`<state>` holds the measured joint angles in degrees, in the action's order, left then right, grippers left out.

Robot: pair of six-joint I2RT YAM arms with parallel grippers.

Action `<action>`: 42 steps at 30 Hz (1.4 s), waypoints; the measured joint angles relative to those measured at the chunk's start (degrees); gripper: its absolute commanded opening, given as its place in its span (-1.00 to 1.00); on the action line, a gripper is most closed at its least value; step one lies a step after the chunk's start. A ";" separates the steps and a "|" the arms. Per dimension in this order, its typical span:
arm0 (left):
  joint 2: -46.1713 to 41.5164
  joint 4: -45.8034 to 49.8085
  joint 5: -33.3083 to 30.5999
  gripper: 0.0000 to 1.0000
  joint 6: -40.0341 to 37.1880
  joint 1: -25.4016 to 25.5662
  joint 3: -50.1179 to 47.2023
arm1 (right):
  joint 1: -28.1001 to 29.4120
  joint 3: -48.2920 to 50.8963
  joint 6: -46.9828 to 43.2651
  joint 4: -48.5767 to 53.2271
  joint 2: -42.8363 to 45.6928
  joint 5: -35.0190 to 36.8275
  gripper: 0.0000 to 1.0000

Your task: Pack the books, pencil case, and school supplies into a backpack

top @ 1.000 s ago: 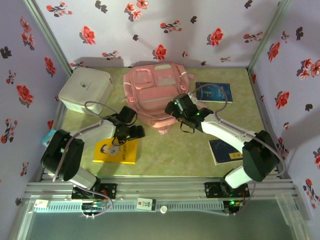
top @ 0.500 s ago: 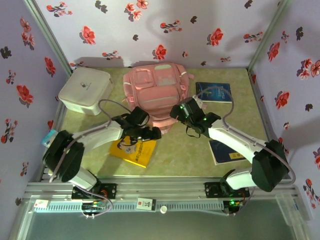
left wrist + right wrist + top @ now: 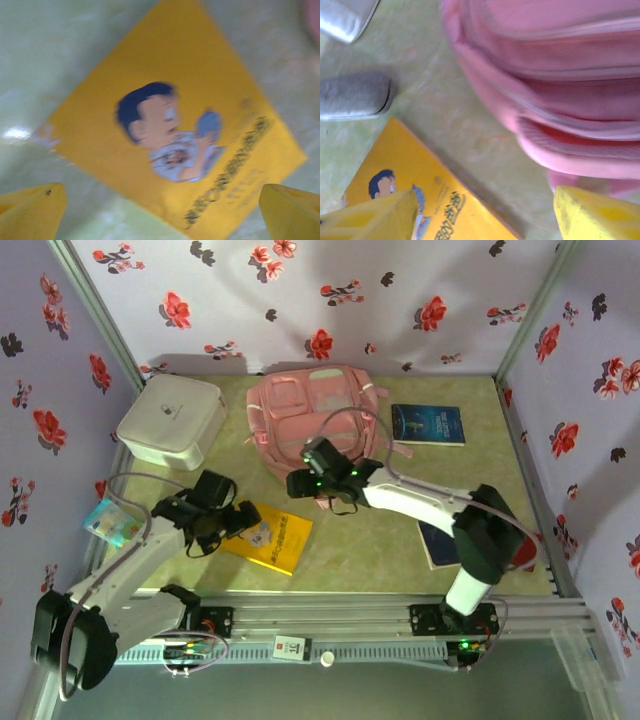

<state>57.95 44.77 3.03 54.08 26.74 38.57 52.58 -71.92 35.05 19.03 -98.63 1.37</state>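
The large, soft, pale-pink fabric backpack (image 3: 315, 415) lies flat, front pockets up, against the middle of the worktop's far edge, with its near end turned toward the arms. Judged from the right wrist view, this orientation presents the layered folds at that end as the loading side, though whether a zip is open there cannot be told. The thin, bright-yellow paperback with a cartoon figure, hereafter the yellow book (image 3: 275, 540), lies flat and face up on the worktop (image 3: 370, 540), left of centre and closer to the near edge. It is rotated so that one corner points at the backpack, and it is near the backpack but apart from it, which suits a short transfer. One dark-blue paperback (image 3: 428, 424) lies near the far edge toward the far right corner, and a second (image 3: 440, 543) lies by the right edge, partly under the right arm. A white rounded-corner box (image 3: 170, 420) occupies the far left corner. The left gripper (image 3: 161, 207) hangs above the yellow book with jaws spread wide, released, touching nothing. The right gripper (image 3: 487, 212) hovers between the backpack's near end and the yellow book, jaws apart, gripping nothing.
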 measured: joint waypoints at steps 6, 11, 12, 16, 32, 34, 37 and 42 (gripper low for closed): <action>-5.64 2.34 0.83 0.82 0.15 -2.67 -5.81 | 3.65 -9.27 -3.26 2.38 -11.96 -3.30 0.23; -5.27 -3.41 4.11 0.66 1.73 -2.71 -9.90 | 4.11 -14.29 -4.61 6.01 -18.82 -4.48 0.18; -4.72 -4.59 4.52 0.63 1.90 -2.71 -10.10 | 4.11 -14.91 -4.68 6.86 -19.61 -4.61 0.16; -1.18 -9.68 5.66 0.50 2.67 -2.78 -10.21 | 4.11 -15.32 -4.70 8.96 -20.41 -4.68 0.04; 9.97 -18.80 7.65 0.44 0.66 -3.48 -7.32 | 4.04 -8.44 -1.07 9.20 -17.49 -5.46 -0.28; 12.46 -19.89 7.80 0.44 -0.28 -3.56 -5.99 | 4.04 -6.78 0.07 9.11 -16.28 -5.46 -0.31; 15.69 -21.62 8.48 0.45 -1.55 -3.80 -4.31 | 4.04 -4.11 1.79 8.46 -14.51 -5.51 -0.30; 23.06 -23.04 9.79 0.46 -4.90 -4.44 1.77 | 4.04 -1.33 3.67 8.20 -12.44 -5.79 -0.31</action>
<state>81.01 21.74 12.82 49.19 22.31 40.34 56.62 -73.25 38.72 27.22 -111.07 -4.43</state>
